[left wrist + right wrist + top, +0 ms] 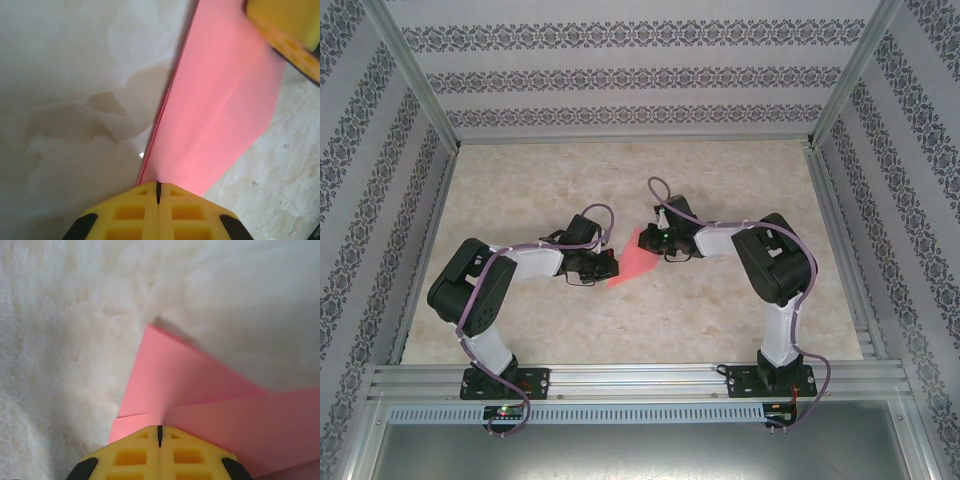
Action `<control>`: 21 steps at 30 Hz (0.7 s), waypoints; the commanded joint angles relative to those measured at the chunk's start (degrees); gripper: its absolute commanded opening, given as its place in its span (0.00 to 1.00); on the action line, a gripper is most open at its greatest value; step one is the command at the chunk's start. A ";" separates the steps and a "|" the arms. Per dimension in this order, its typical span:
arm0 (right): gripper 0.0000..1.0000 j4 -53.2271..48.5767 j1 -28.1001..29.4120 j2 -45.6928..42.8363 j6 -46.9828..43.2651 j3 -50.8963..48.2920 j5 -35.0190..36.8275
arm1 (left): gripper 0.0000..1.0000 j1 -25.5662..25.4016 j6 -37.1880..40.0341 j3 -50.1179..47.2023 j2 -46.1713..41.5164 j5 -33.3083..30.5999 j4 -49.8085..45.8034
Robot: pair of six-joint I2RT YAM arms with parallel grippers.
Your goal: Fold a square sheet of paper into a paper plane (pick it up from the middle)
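Two arms reach in from the near edge toward mid-table. Left gripper (158, 192): yellow fingers pressed together, nipping one tip of the folded pink paper (220, 110). Right gripper (160, 432): fingers together as well, sliding over the opposite side. Paper spans the gap between them over the table (720, 180) centre, stacked layers showing along one long edge. Patterned walls (620, 60) beyond.
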 commanded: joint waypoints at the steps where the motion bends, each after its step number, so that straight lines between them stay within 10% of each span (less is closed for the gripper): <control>1: 0.01 1.21 -6.43 1.44 -0.78 -2.30 4.76 | 0.00 0.35 -0.38 -3.19 3.22 -1.49 -9.39; 10: 0.12 -2.82 -7.94 -9.48 -0.02 -2.60 4.45 | 0.02 0.35 -1.10 1.09 0.52 0.44 -7.07; 21: 0.57 -5.58 -1.69 -19.55 13.86 -8.70 7.65 | 0.74 3.22 -0.50 9.15 -6.54 -6.59 -4.69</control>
